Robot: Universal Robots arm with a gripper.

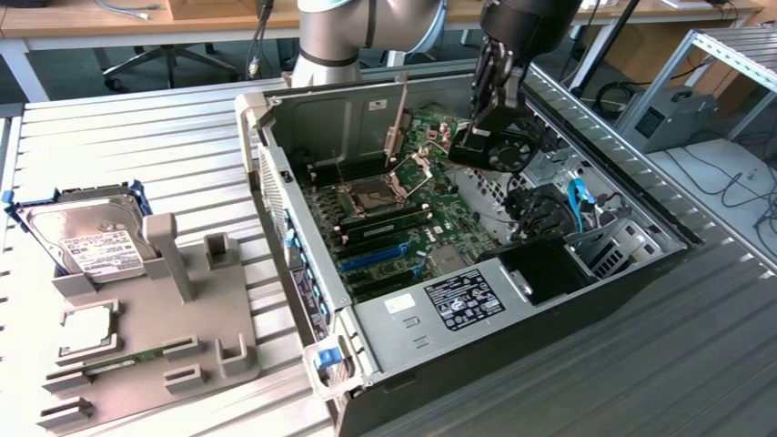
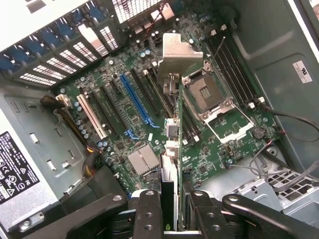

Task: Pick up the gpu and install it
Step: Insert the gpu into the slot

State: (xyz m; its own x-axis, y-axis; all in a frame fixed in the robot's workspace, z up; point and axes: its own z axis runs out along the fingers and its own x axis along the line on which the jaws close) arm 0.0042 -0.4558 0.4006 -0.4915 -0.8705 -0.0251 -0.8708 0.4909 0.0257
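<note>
A ribbed grey metal table (image 1: 122, 146) fills the foreground. Behind it stand wooden desks (image 1: 146, 23) and an office chair base (image 1: 164, 64). Cables (image 1: 741, 187) trail across the pale floor at the exterior view's right.

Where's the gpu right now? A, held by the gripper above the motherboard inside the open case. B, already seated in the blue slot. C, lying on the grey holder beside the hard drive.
A: the gripper clamps the gpu edge-on over the motherboard.
</note>
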